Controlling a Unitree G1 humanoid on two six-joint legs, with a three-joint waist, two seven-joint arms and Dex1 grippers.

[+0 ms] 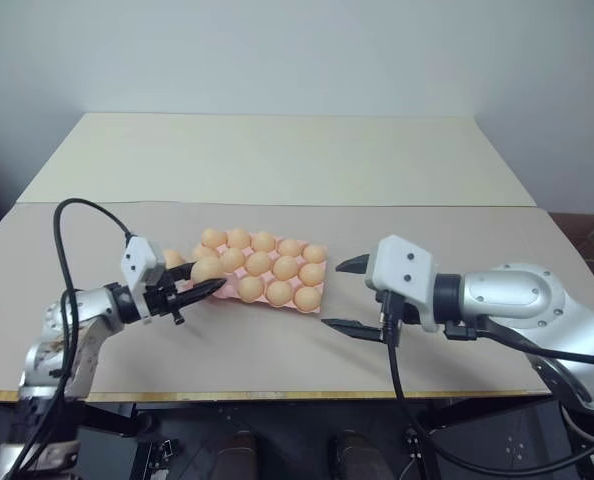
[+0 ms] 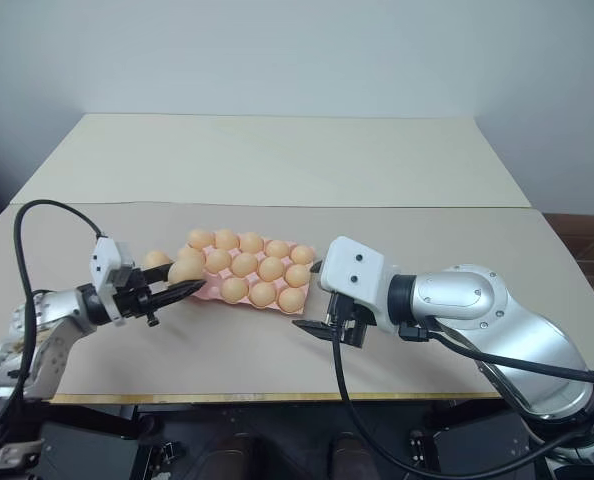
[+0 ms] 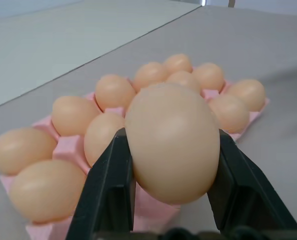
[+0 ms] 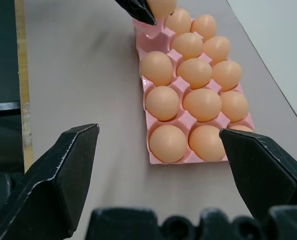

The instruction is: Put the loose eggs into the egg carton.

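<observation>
Nearest the desk's (image 1: 277,350) front edge, the right gripper (image 1: 334,295) hangs empty with its jaws spread wide. It sits just off the right end of the egg carton (image 4: 147,117), apart from it, and blocks nothing. To the left, the left gripper (image 1: 199,288) is clamped on one egg (image 3: 172,142), fingers on either side. It holds the egg above the desk at the carton's near-left corner, and the egg is not yet seated. The carton lies mid-desk, slightly skewed, and is nearly full. I count thirteen eggs seated, with the far and middle rows full and the near row filled from the right end. Two cups look bare at the left end of the near row, one showing pink (image 4: 153,36) and the corner one under the held egg. That makes the task mostly done, I'd say. One more loose egg (image 2: 156,260) lies on the desk just beside the carton's left end, behind the left wrist. So two eggs are left for two cups, which matches. The seated neighbours crowd the bare cups, so the gripper's black fingers could bump them on the way down. The loose egg is close to the left arm and may get nudged. A black cable (image 1: 62,250) loops up over the left arm, clear of the carton. Further back there is just a paler panel (image 1: 277,160) running to the desk's far edge, with nothing on it.
</observation>
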